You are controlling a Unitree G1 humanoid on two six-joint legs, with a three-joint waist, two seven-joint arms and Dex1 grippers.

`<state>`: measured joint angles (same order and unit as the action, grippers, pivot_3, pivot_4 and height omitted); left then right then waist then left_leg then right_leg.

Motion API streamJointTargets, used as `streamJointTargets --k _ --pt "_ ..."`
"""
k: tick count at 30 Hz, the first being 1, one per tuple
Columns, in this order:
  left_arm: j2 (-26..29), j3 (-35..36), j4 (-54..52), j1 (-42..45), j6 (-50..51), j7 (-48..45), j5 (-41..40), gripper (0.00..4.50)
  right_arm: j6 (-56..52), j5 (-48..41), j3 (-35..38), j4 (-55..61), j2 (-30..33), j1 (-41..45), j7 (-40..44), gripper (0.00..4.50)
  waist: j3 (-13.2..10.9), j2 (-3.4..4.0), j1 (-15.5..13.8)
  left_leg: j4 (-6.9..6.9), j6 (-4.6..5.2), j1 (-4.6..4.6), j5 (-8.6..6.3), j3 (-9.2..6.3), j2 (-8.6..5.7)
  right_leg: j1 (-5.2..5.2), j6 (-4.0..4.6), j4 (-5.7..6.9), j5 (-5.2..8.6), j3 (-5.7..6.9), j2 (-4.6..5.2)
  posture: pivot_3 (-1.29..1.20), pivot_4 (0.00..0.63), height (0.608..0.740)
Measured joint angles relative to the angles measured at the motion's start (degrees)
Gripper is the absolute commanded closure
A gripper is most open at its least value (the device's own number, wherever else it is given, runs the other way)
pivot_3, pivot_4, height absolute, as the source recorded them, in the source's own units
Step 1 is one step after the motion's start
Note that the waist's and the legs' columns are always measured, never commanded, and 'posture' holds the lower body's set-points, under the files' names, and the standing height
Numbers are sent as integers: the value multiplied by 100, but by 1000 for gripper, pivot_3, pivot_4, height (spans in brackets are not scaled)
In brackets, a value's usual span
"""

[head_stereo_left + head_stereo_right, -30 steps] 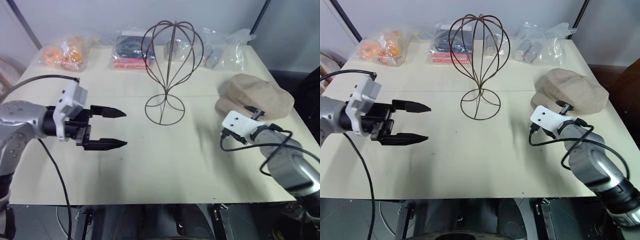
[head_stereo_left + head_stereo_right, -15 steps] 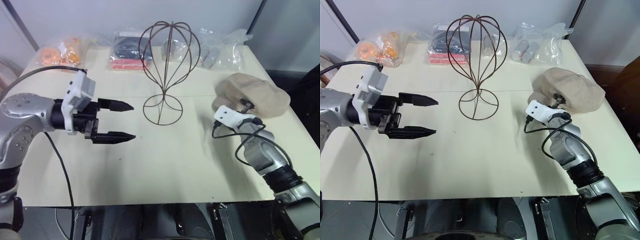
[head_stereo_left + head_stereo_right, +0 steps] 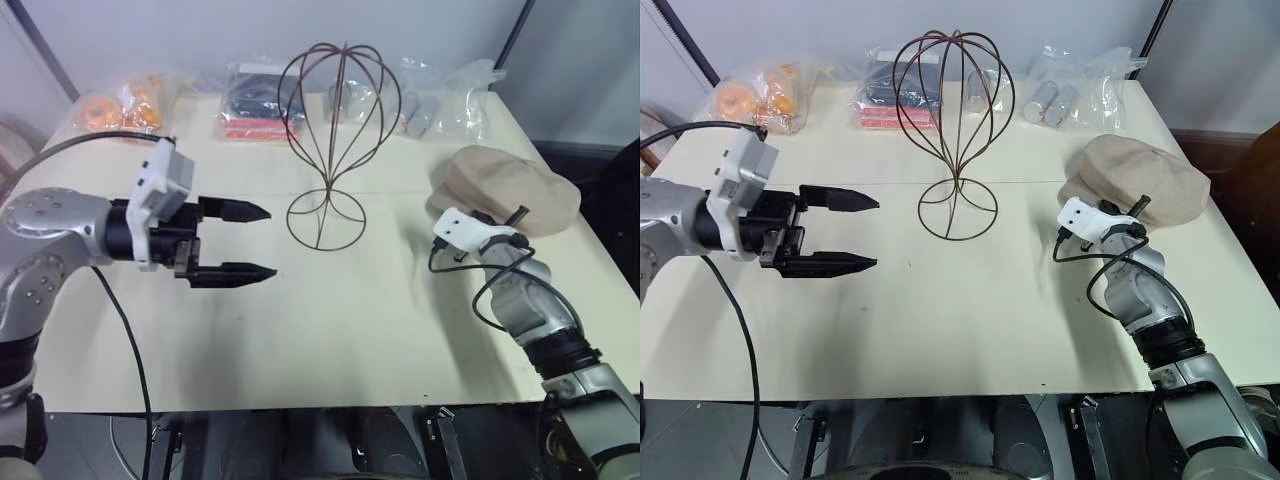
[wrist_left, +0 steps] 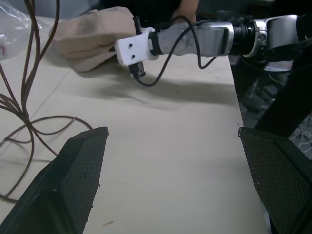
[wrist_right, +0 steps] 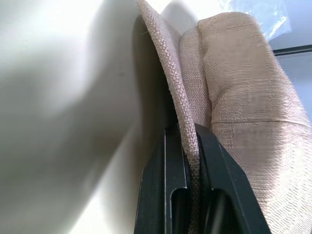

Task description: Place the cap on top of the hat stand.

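Pinching the woven tan cap (image 5: 234,83) brim, our right gripper (image 5: 192,141) is clamped; left gripper (image 3: 240,241) gapes wide near the wire hat stand (image 3: 338,120).

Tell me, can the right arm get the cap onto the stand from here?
Probably yes: the right gripper is shut on the cap brim, and bare table lies between it and the stand.
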<state>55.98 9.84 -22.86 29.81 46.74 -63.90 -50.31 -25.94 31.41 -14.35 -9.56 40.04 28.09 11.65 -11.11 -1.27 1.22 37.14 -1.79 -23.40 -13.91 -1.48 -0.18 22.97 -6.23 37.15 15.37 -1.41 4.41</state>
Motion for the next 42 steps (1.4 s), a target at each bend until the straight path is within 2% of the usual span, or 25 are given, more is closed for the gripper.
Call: streamJointTargets --k 6,9,12,14,17,20,25,30,35,42 --pt "5 721 -66 -359 164 541 -226 0 522 -249 654 1329 387 298 354 4480 -12 19 14 -7 0 -8 0 -4 2 23 -2 11 -1 -4 1 0 150 740" --pt "39 1208 -37 -467 250 795 -390 0 822 -699 1157 1732 390 1142 472 4480 -14 22 16 -9 0 -8 0 -6 3 25 -2 11 -1 -4 2 0 150 740" --pt "105 1450 -10 -509 261 931 -413 0 1258 -1047 1512 1983 367 1912 509 4480 -12 18 -12 -12 -1 -8 0 -4 3 15 -1 5 0 5 1 0 150 740" --pt "123 1484 28 -545 259 977 -411 0 1559 -1333 1586 2083 269 2136 587 4480 -7 10 -35 -11 -1 -8 0 -6 3 8 0 0 0 7 2 0 150 740" --pt "124 1492 31 -551 252 1016 -412 0 2167 -1750 1559 2177 178 1987 882 4480 -7 5 -47 -7 0 -8 0 -5 0 2 0 -3 0 7 10 0 150 740" --pt "146 1568 38 -650 224 1007 -402 0 2830 -2057 1432 2409 202 1443 1341 4480 -8 7 -34 -8 0 -8 0 -4 0 3 0 -3 0 6 11 0 150 740" --pt "207 1569 174 -720 105 906 -291 0 3495 -2031 1124 2593 218 997 1689 4480 -9 10 -13 -8 0 -7 0 -3 1 10 0 4 0 6 8 0 150 740" --pt "221 1483 308 -704 -34 828 -182 0 4142 -1549 854 2727 164 720 1662 4480 -9 9 -18 -9 -1 -6 0 -2 1 10 1 3 0 6 7 0 150 740" --pt "220 1332 412 -684 -134 756 -72 0 4866 -565 600 2541 210 561 1440 4480 -9 9 -20 -7 -1 -6 0 -1 1 10 3 3 1 6 8 0 150 740" --pt "220 1146 463 -520 -258 657 -5 0 4776 -225 535 2327 -125 627 1345 4480 -9 9 -9 -8 -2 -6 1 -2 1 11 2 5 0 6 5 0 150 740"
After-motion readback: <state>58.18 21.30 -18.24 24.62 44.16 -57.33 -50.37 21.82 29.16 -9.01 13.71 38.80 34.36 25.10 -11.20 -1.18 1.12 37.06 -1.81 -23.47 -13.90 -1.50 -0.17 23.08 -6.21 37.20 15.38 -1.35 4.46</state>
